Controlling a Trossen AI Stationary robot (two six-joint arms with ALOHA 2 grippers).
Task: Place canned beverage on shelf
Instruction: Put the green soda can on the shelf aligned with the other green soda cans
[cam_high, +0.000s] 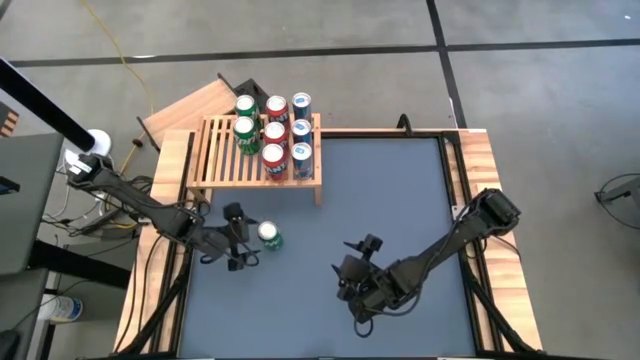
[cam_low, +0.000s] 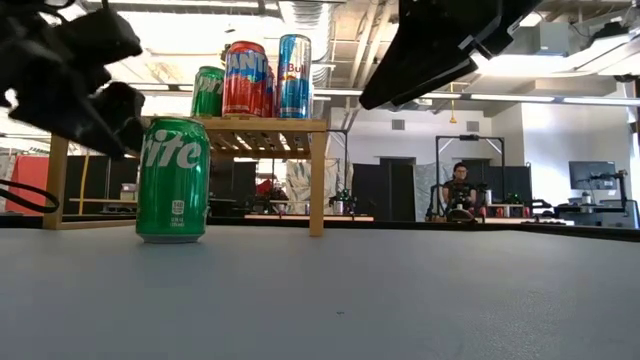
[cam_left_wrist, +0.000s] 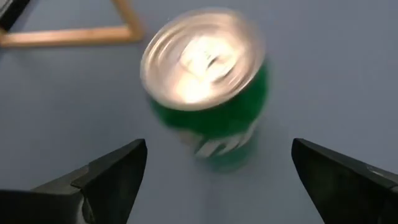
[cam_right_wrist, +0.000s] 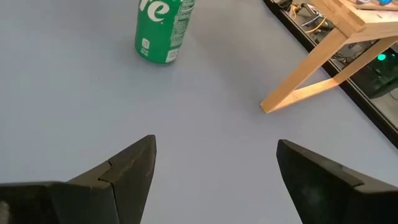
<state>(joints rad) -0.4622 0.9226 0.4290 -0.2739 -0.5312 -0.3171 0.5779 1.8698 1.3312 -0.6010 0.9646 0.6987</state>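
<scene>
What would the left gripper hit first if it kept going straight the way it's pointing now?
Most likely the green can standing on the table: it sits straight ahead of the open left gripper, in line with the gap. Exact depth is unclear.

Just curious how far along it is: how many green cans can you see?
3. Two stand on the shelf, green cans and in its left column; one green can stands on the table.
</scene>
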